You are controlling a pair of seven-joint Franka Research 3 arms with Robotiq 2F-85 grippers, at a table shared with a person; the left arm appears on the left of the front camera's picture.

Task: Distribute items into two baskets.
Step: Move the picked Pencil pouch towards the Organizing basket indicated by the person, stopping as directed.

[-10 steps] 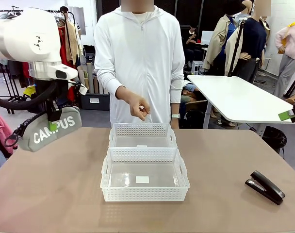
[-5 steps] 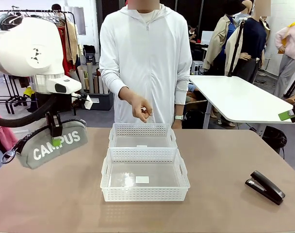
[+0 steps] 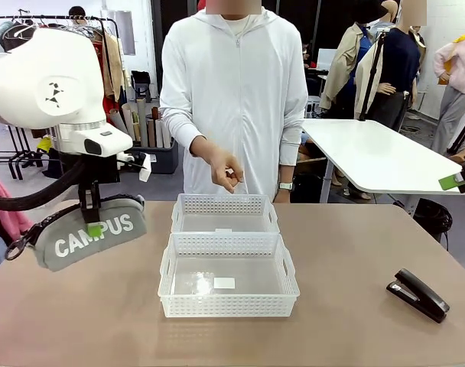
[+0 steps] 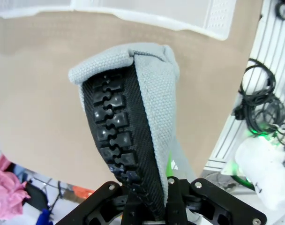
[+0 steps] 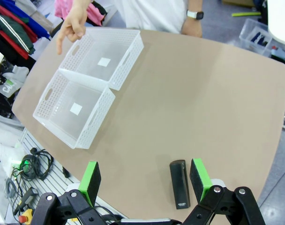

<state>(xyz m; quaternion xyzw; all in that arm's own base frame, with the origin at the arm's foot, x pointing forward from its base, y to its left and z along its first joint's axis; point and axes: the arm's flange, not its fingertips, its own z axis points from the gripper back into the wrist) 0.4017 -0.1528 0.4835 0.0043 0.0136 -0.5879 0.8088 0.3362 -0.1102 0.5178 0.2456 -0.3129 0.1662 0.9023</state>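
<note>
- Pouch, grey with "CAMPUS" lettering, hangs in the air left of the larger basket.
- Left gripper is clamped tight on the pouch's zipped top edge.
- Smaller basket touches the larger basket's far side; a person's hand hangs above it.
- Stapler lies well right of the larger basket.
- Right gripper, high above the stapler, stands spread wide and empty.
</note>
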